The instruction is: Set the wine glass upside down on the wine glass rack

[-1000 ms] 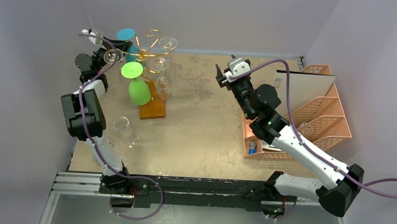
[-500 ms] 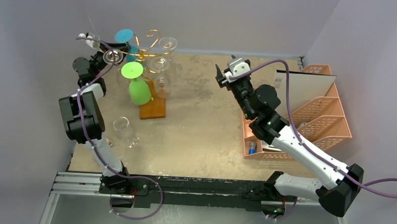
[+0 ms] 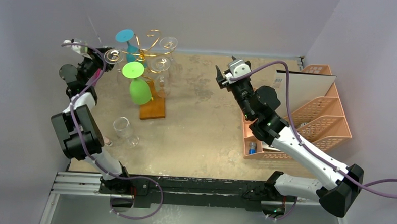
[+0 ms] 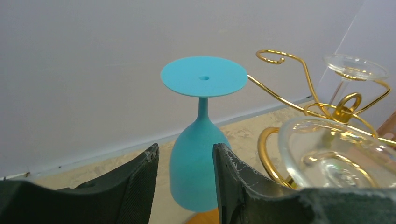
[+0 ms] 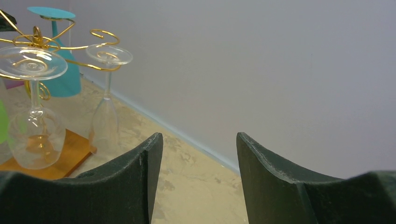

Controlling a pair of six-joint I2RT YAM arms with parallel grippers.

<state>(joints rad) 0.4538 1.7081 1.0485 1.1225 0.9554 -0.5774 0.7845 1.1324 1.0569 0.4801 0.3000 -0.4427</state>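
- My left end effector (image 4: 185, 154) stands released: its two fingers (image 4: 140, 186) are parted by a moderate gap and nothing is clamped between them.
- Through that gap I see a teal glass (image 4: 198, 163). It hangs upside down farther off, with its flat foot uppermost, and my fingers are clear of it.
- The wine glass (image 4: 334, 156) is clear and hangs upside down on the wine glass rack (image 4: 260, 151). Its round foot rests on a gold curl on the rack's left side.
- That foot lies just beside the outside of my finger on the right of the left wrist view. I cannot tell whether the two touch.
- From above, this end effector is raised at the far left corner of the table (image 3: 201, 122), level with the top of the rack.
- My right end effector (image 5: 198, 140) is also released, with its fingers spread wide and only the wall and table showing between them. It holds and touches nothing.
- It hangs over the middle of the table, well apart from the rack, and faces the back wall.
- The rack also carries a green glass (image 3: 139, 92) and two other clear glasses (image 3: 159, 64), all foot up.
- One more clear glass (image 3: 122, 125) is on the table near my left arm. I cannot tell whether it is upright or tipped.
- A pink organiser (image 3: 317, 117) sits at the right edge.
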